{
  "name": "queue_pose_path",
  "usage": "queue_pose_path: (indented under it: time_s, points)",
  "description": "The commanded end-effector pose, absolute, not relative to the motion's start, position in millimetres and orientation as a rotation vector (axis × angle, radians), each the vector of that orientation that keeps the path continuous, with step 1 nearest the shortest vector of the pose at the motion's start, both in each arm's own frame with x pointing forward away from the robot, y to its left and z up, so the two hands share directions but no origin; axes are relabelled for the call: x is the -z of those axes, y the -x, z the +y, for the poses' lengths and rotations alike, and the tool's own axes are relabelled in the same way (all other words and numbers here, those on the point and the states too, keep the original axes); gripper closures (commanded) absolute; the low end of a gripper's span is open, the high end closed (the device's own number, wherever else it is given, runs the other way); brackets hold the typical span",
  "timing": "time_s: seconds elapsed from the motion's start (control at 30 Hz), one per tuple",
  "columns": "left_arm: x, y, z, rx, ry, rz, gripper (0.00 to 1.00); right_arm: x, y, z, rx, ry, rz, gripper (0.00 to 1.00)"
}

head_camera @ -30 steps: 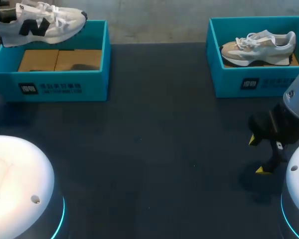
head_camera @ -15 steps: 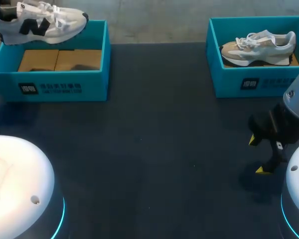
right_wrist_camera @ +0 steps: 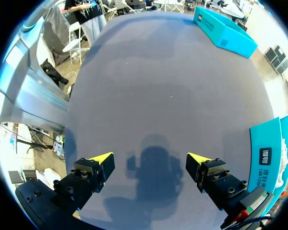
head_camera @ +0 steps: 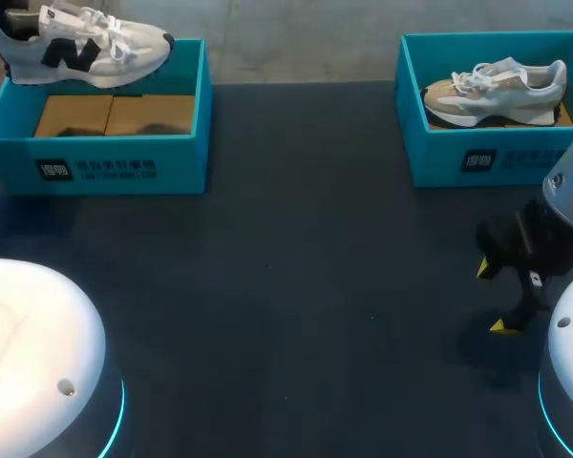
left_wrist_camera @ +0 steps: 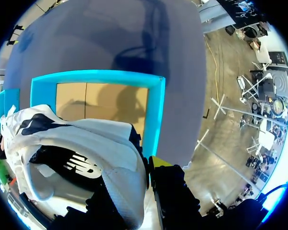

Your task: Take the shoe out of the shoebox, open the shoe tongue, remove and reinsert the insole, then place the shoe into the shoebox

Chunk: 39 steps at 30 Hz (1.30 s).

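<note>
A white sneaker with black markings hangs above the open teal left shoebox, whose brown cardboard floor is bare. In the left wrist view my left gripper is shut on the sneaker's heel collar, with the box below it. Only one yellow tip shows there; the shoe covers the other finger. My right gripper stands open and holds nothing, low over the dark table in front of the right shoebox. The right wrist view shows its fingers wide apart over bare table.
The right teal shoebox holds a beige and white sneaker. White robot bases sit at the near left and near right. In the right wrist view the right shoebox lies beside the gripper, and the left shoebox is far ahead.
The held sneaker has shifted a little to the right above the left shoebox. My right arm has not moved.
</note>
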<state>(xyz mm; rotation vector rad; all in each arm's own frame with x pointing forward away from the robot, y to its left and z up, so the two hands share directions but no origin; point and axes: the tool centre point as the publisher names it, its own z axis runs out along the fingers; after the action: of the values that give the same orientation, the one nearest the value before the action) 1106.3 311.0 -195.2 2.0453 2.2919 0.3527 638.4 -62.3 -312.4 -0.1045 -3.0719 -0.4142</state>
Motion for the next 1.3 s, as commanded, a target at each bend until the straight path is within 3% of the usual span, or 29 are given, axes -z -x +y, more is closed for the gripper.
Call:
queue_pose_path:
  time_s: [0.03,1.3]
  points:
    - [197,-1111,312,-0.353,-2.049,2.305,1.0,313,-637,-62,0.413,0.104,-3.074,0.0]
    - [265,-1140,316,-0.326,-2.034,2.468,1.0,313,-637,-62,0.413,0.104,-3.074,0.0]
